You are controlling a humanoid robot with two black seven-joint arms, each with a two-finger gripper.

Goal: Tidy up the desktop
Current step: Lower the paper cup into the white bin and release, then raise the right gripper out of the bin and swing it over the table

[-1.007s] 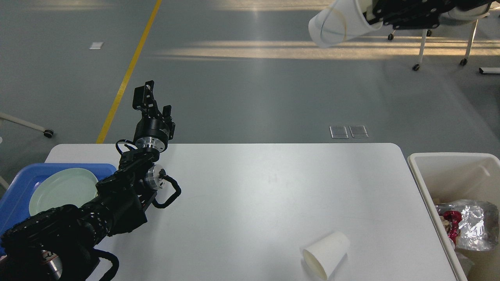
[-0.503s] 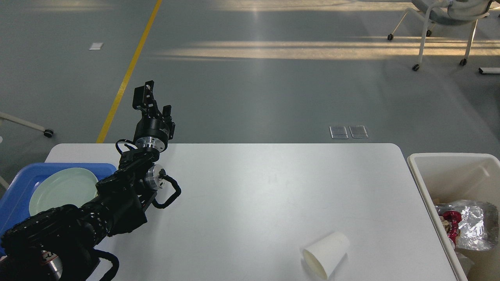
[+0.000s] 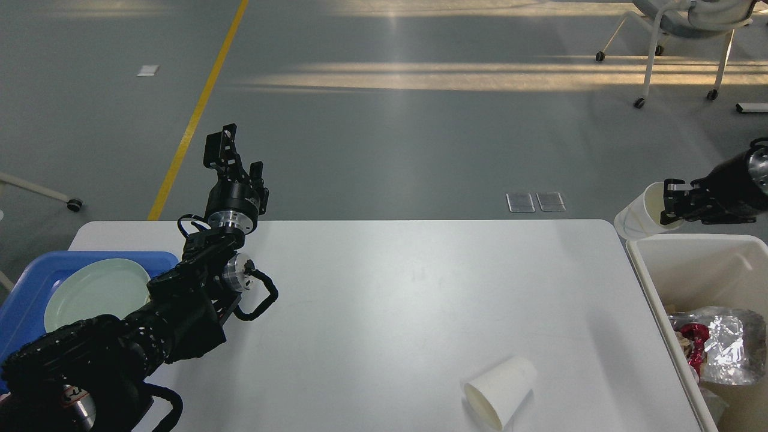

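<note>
The white desktop [image 3: 390,300] fills the lower part of the head view. A white paper cup [image 3: 501,390] lies on its side near the front edge, mouth toward me. My right gripper [image 3: 673,203] comes in from the right edge, shut on a second white paper cup [image 3: 637,213], which is tilted just over the far left corner of the cream bin [image 3: 690,247]. My left gripper [image 3: 235,157] is raised over the desktop's far left edge, open and holding nothing.
A blue tray [image 3: 24,294] with a pale green plate [image 3: 96,291] sits at the left, partly behind my left arm. The bin holds crumpled foil [image 3: 729,351] and a red wrapper [image 3: 696,348]. A wheeled chair [image 3: 690,24] stands on the floor beyond.
My right gripper with its cup was at the top of the view, left the view, and is now low at the right edge by the bin. The left arm has not moved.
</note>
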